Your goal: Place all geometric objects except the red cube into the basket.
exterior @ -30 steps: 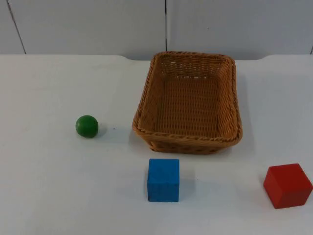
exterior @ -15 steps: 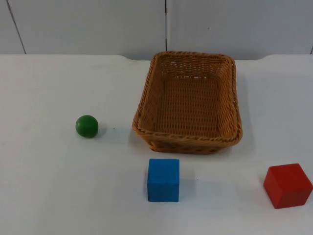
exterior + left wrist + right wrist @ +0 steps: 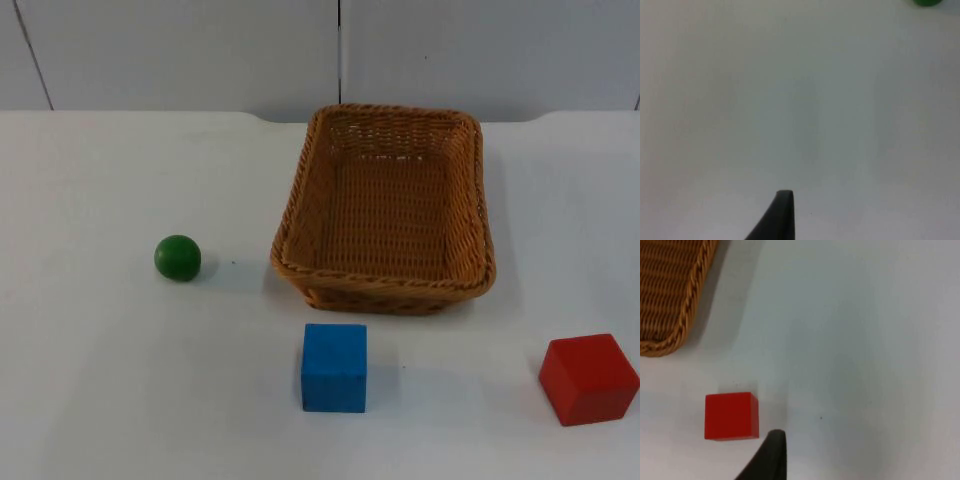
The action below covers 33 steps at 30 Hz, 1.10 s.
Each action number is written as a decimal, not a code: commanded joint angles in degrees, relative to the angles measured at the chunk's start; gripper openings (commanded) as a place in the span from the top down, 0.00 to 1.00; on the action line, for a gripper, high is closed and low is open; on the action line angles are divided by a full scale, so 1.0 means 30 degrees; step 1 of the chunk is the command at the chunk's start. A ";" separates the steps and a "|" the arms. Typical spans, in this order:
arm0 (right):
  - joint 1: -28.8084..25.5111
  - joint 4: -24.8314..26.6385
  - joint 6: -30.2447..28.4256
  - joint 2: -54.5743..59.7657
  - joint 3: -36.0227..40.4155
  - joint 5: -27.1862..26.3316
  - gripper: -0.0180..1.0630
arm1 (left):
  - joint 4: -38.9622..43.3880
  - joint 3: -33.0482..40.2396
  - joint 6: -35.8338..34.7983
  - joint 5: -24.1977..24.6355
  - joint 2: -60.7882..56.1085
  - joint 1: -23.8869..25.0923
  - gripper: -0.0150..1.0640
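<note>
**Two blocks and a ball laid out around a basket on the table**

No brand, label or writing can be read on anything. A woven brown basket is seen at the far middle of the white table, with nothing lying inside it. A green ball rests to the left of the basket, apart from it. A blue cube sits just near of the basket's near rim, not touching it. A red cube is placed at the near right, well apart from the blue cube and the basket. A grey wall closes the table's far edge. Nothing stands between the blocks and the basket.

The left gripper is held over bare table, with the green ball at the edge of its view. The right gripper is held high over the table, apart from the red cube and the basket's corner. One fingertip of each is seen; how far either pair of jaws is open cannot be told, and nothing is seen held.
</note>
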 commanded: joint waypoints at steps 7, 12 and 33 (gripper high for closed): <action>-0.0113 -0.0004 -0.0078 0.0126 -0.0110 -0.0347 0.01 | -0.1182 -0.0157 0.1335 -0.0787 0.1370 -0.0053 0.01; -0.0113 -0.0004 -0.0078 0.0126 -0.0110 -0.0300 0.01 | -0.4068 -0.0195 0.4045 -0.1712 0.3212 -0.0089 0.01; -0.0113 -0.0004 -0.0078 0.0126 -0.0038 -0.0385 0.01 | -0.0190 -0.9703 0.3631 -0.2076 1.6481 -0.5691 0.01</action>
